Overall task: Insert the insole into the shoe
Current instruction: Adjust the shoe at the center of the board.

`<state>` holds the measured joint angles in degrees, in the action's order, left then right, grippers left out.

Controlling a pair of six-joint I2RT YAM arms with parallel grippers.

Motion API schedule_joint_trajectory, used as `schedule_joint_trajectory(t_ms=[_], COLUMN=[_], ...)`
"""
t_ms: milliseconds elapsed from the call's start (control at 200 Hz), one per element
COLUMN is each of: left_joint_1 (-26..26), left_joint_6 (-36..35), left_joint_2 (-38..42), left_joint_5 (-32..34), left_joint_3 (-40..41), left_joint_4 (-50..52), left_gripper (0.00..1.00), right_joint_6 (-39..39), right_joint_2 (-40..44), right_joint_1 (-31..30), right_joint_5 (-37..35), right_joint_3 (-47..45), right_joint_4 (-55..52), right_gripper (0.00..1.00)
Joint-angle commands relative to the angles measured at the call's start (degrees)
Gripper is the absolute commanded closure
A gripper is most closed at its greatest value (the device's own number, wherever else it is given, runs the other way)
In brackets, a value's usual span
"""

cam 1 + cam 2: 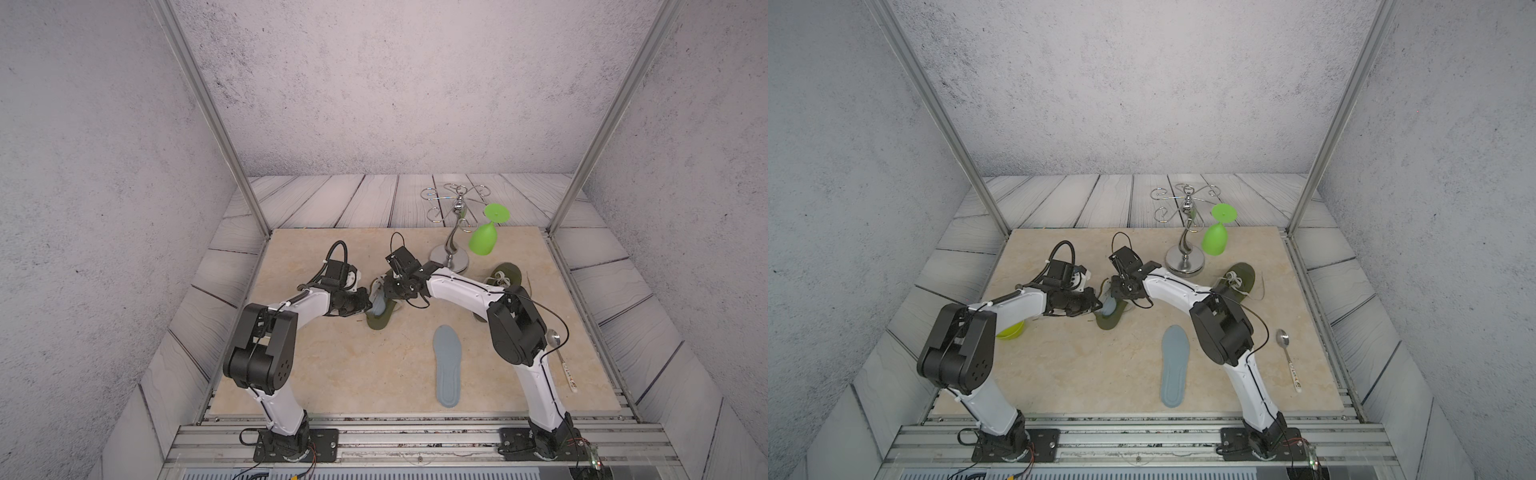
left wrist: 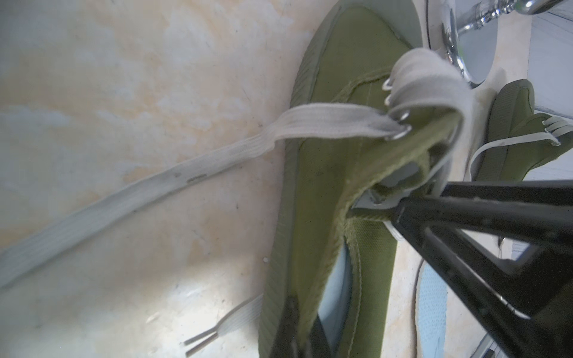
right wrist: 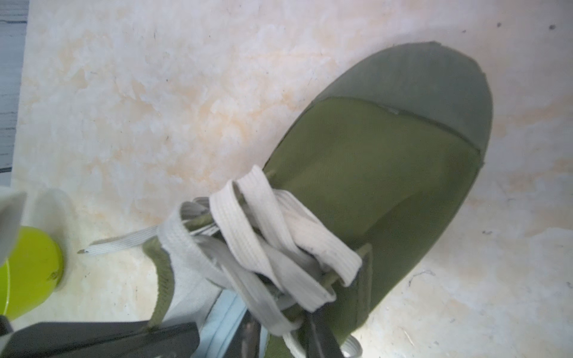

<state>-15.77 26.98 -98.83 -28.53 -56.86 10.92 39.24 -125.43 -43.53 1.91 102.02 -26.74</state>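
Mid-table, left gripper (image 1: 368, 304) is clamping the shoe (image 1: 379, 325) collar. Insole (image 1: 378, 308) is lying lengthwise inside, under right gripper (image 1: 393, 291), grip unclear.

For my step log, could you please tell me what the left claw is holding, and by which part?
The left claw is shut on the green shoe, pinching the side rim of its opening.
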Motion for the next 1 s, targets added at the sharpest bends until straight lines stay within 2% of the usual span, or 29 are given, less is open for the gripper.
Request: schedule_joint_trajectory(t_ms=[0,310,425,661,996], left_joint_1=[0.13,0.13,0.13,0.13,0.13], left_joint_6=[-0.97,-0.79,-0.96,-2.26,-5.79], left_joint_2=[2.56,2.23,2.16,2.40,3.25], left_joint_5=[-1.66,-1.90,-1.82,-0.21,5.21], left_joint_3=[0.34,0.97,0.88,0.68,-1.15], left_joint_4=[-2.12,-2.84,-2.75,-1.36,3.13], left_gripper=[1.00,1.00,1.00,1.00,1.00], right_joint_6=[0.56,0.32,-0.29,-1.23,-5.05], right_joint_2=[-4.06,-7.04,-7.45,-6.76,-0.87], right_joint_1=[0.46,0.46,0.46,0.20,0.07], right_joint_5=[0.70,1.16,1.33,0.49,0.82], right_joint_3=[1.70,4.74,5.75,5.93,4.91], right_joint_4=[0.31,-1.41,-1.86,-3.18,-5.84], right_gripper=[0.74,0.75,0.80,1.00,1.00])
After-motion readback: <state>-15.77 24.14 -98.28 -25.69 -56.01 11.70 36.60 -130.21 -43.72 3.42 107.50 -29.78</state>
